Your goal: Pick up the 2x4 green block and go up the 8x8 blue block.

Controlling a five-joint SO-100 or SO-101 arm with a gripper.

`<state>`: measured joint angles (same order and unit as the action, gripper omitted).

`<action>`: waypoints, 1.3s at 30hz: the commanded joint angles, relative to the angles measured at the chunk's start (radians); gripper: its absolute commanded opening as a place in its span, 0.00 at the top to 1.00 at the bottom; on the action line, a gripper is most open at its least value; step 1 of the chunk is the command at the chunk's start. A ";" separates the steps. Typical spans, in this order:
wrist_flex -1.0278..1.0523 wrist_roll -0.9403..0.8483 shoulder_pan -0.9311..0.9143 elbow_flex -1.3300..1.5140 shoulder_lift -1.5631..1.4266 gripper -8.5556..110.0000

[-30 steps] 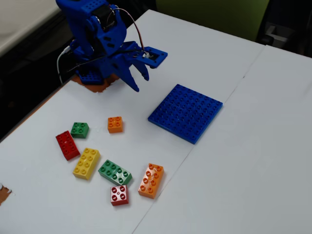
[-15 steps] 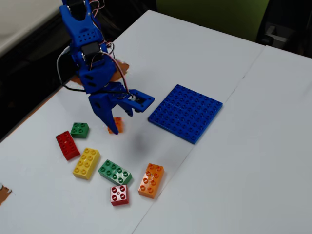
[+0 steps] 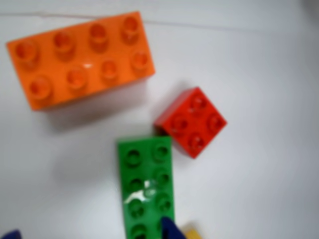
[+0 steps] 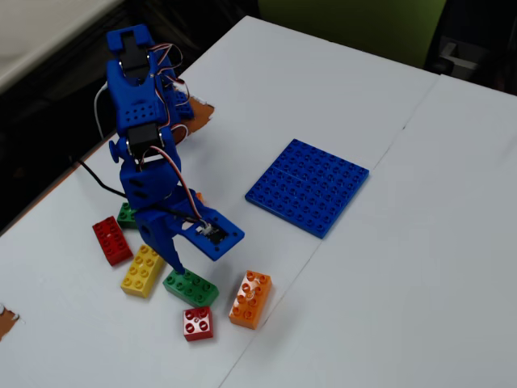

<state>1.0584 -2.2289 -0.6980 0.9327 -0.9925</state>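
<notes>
The 2x4 green block [image 4: 194, 287] lies flat on the white table among other bricks; in the wrist view the green block [image 3: 145, 191] runs up from the bottom edge. My gripper [image 4: 179, 267] hangs just above its left end, pointing down. In the wrist view my gripper [image 3: 89, 235] stands open: one blue fingertip [image 3: 169, 229] overlaps the block's right edge, the other shows only at the bottom left corner, with nothing held between them. The 8x8 blue block [image 4: 307, 186] lies flat to the right, away from the arm, and is outside the wrist view.
An orange eight-stud brick [image 4: 250, 299] [image 3: 79, 59] and a small red brick [image 4: 198, 323] [image 3: 192, 122] lie close to the green block. A yellow brick [image 4: 143, 271], a long red brick [image 4: 111, 240] and a small green brick [image 4: 125, 214] sit to the left.
The arm has swung forward and down from above the small orange brick, and its gripper now hangs over the 2x4 green block. No brick has moved.
</notes>
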 commanded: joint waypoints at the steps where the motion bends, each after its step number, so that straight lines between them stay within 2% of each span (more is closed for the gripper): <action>1: -0.021 0.031 -0.023 -0.080 0.021 0.65; 15: -0.029 -0.037 -0.060 -0.195 0.133 0.65; 27: -0.141 0.002 -0.060 -0.196 0.196 0.66; 29: -0.146 0.026 -0.057 -0.196 0.202 0.69; 33: -0.146 0.097 -0.041 -0.196 0.206 0.81; 39: -0.135 0.207 -0.020 -0.195 0.207 0.85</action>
<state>0.9296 -2.0632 -0.7378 0.7885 -0.7685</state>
